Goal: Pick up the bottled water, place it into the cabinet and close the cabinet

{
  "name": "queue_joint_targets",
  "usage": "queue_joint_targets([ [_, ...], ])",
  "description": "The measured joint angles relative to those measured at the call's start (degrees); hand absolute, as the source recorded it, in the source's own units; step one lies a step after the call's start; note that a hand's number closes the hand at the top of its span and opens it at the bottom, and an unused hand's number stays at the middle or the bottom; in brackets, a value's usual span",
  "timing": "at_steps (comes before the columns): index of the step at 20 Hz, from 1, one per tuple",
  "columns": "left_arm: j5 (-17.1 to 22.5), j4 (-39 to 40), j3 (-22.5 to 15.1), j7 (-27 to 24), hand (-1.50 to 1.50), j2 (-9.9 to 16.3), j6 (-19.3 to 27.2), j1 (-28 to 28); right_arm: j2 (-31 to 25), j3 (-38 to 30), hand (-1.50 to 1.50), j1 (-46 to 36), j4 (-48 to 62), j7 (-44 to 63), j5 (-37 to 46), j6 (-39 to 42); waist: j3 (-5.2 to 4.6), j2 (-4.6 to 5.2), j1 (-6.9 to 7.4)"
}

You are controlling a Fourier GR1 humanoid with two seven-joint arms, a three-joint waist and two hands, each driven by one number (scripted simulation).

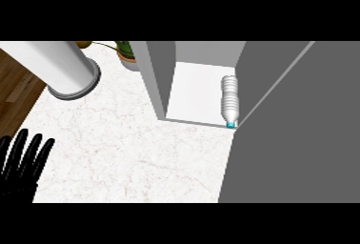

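Observation:
The bottled water (229, 100), clear with a blue cap, lies on its side on the white floor of the open cabinet (193, 90), along its right edge, cap toward me. The grey cabinet door (295, 128) stands open at the right and fills that side of the head view. My left hand (21, 162) rests open at the lower left edge, fingers up, far from the bottle. My right hand does not show.
A large white cylinder (67, 66) stands on the marble counter (126, 152) at the upper left. A potted plant (126, 55) sits behind, next to the cabinet's left wall (156, 81). Wooden floor shows at the far left.

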Motion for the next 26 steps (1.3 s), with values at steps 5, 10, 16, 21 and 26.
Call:
queue_joint_targets([
  [5, 0.9, -0.6, 1.7, 0.1, -1.5, 1.9, -2.6, 0.5, -0.3, -0.4, 1.5, -3.3, 0.0, 1.9, -0.6, 1.0, -0.05, 0.67, 2.01],
  [10, 1.6, -0.4, 2.6, 0.3, -1.5, 3.3, -4.8, 0.7, -0.8, -0.9, 1.5, -6.9, 0.1, 3.6, -1.2, 2.4, -0.2, 1.17, 3.76],
  [16, 2.3, -0.4, 3.3, 0.8, -1.5, 4.5, -6.5, 0.5, -3.1, -2.5, 1.5, -11.9, 0.0, 4.7, -1.7, 5.2, -0.49, 1.39, 6.21],
  [21, 2.9, 0.2, 4.2, 1.3, -1.5, 5.6, -7.7, 0.3, -4.1, -2.6, 1.5, -16.4, 0.2, 6.0, -1.9, 7.0, -0.63, 1.28, 6.99],
  [26, 3.4, 0.6, 4.9, 1.5, -1.5, 6.2, -8.4, 0.2, -5.1, -2.9, 1.5, -19.1, 0.2, 7.0, -2.1, 8.6, -0.78, 1.34, 7.14],
])
